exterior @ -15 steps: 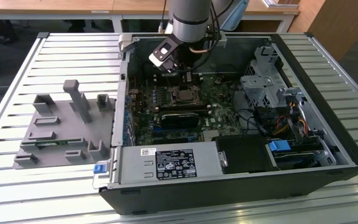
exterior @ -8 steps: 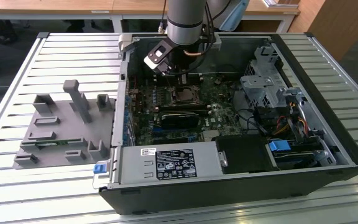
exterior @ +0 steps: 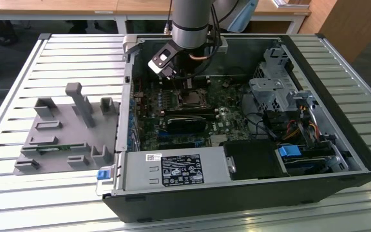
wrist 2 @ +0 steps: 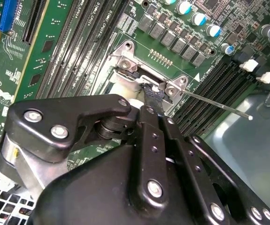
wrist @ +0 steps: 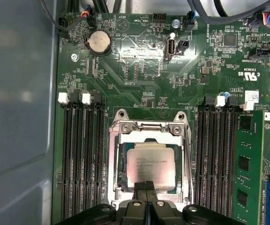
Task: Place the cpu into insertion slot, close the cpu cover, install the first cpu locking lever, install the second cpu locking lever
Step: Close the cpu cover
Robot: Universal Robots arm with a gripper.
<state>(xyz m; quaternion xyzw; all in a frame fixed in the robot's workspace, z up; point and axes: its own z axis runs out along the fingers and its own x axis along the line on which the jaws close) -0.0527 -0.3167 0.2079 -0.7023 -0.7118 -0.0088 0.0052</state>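
The pale silver cpu (wrist: 151, 159) lies flat in the insertion slot (wrist: 120, 115) on the green motherboard. The silvery cpu cover (wrist: 149, 131) is folded down around it, and the chip shows through its window. My gripper (wrist: 146, 184) is shut, with its black tips together at the edge of the cover and chip and nothing between them. In the second wrist view my gripper (wrist 2: 151, 93) is at the slot's metal rim. From that rim a thin locking lever (wrist 2: 214, 104) sticks out over the memory slots. In the exterior view my gripper (exterior: 184, 82) hangs inside the open computer case, just above the slot (exterior: 191, 99).
The black case (exterior: 250, 193) lies open on a slatted metal table, its walls close around the arm. A black finned block (exterior: 187, 123), drive cages (exterior: 276, 92) and cables (exterior: 295, 128) crowd the board. A grey fixture (exterior: 63, 130) stands at the exterior view's left.
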